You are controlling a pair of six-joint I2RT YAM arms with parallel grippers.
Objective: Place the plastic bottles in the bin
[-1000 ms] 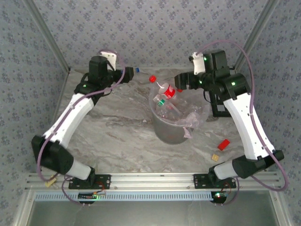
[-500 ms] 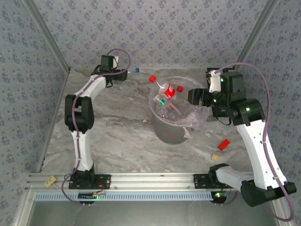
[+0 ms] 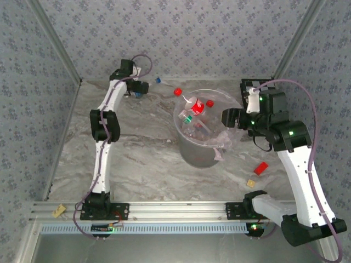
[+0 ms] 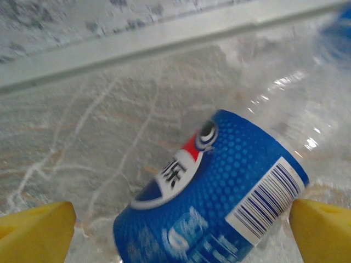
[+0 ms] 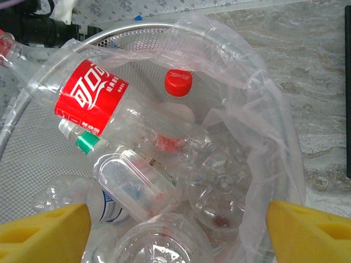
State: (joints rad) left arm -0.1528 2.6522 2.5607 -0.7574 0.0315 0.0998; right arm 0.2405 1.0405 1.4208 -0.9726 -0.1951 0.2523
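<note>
At far-left of table (image 3: 137, 153): 1 blue-labelled bottle (image 4: 214, 192), lying between fingers of left gripper (image 3: 138, 90), jaws spread wide. Above bin (image 3: 197, 153): right gripper (image 3: 226, 117), jaws apart, empty. Inside bin: several clear bottles (image 5: 214, 186), 1 red-labelled bottle (image 5: 90, 104) topmost.

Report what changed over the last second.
The right gripper drew back rightward from above the far side of the bin to its right edge, open and empty. The left gripper came down close to the table and stands open astride the blue-labelled bottle. The bin, its bottles, the red block and the yellow block stayed put.
</note>
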